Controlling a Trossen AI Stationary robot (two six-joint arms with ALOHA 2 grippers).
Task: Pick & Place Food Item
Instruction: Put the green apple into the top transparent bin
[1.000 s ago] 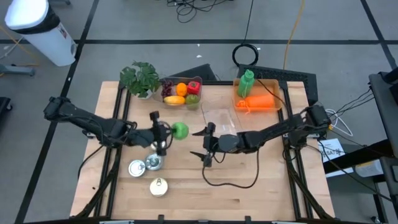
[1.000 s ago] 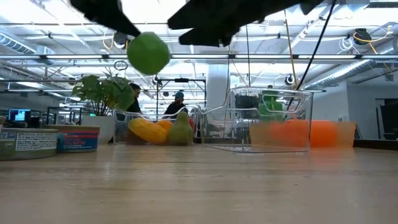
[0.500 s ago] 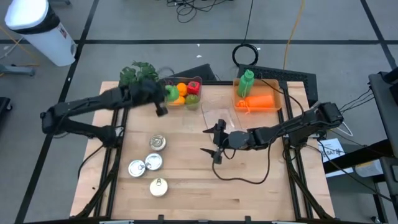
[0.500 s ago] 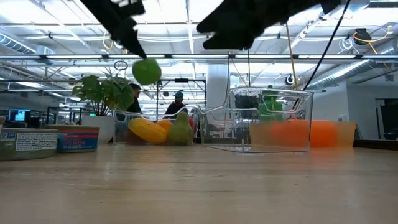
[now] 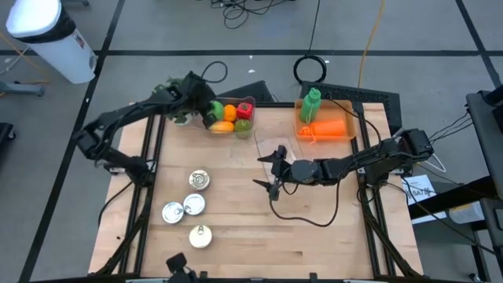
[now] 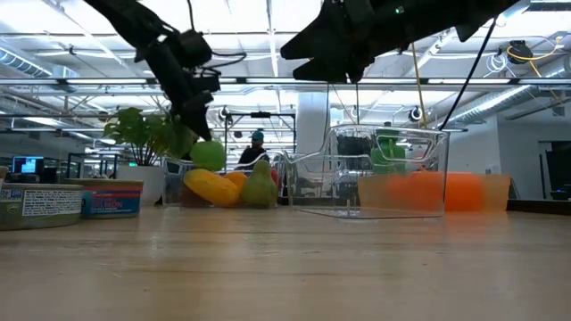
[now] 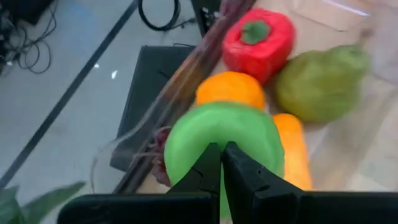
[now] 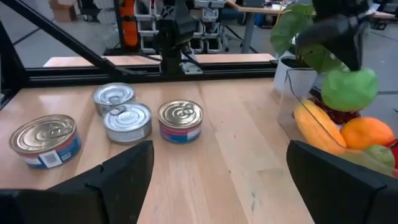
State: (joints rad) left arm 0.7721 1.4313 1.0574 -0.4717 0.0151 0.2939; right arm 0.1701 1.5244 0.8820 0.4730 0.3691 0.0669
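My left gripper [image 7: 221, 149] is shut on a round green fruit [image 7: 217, 134] and holds it over the clear fruit box [image 5: 233, 118] at the table's far side. In the box lie an orange [image 7: 231, 89], a red pepper [image 7: 258, 40], a green pear [image 7: 320, 81] and a yellow piece [image 6: 210, 187]. In the low view the green fruit [image 6: 208, 154] hangs just above them. My right gripper [image 5: 272, 169] stands open above the table's middle, nothing between its fingers. My left gripper has its two fingers [image 7: 208, 165] shut together on the top of the green fruit [image 7: 219, 127]; the fingers hide what they pinch. They slant down from the table's left. The fruit hangs below them, clear of the box [image 6: 208, 154].
An empty clear box [image 5: 277, 149] stands near the right gripper. An orange tray [image 5: 326, 126] with a green bottle [image 5: 313, 104] sits at the far right. Several cans [image 5: 192, 200] stand at the near left, a potted plant [image 5: 174, 96] at the far left corner.
My left gripper has swung from the table's middle toward the far edge with the green fruit, turning as it went, and has come down over the fruit box. The fruit stays hanging below the shut fingers. My right gripper has drifted slightly toward the right edge.
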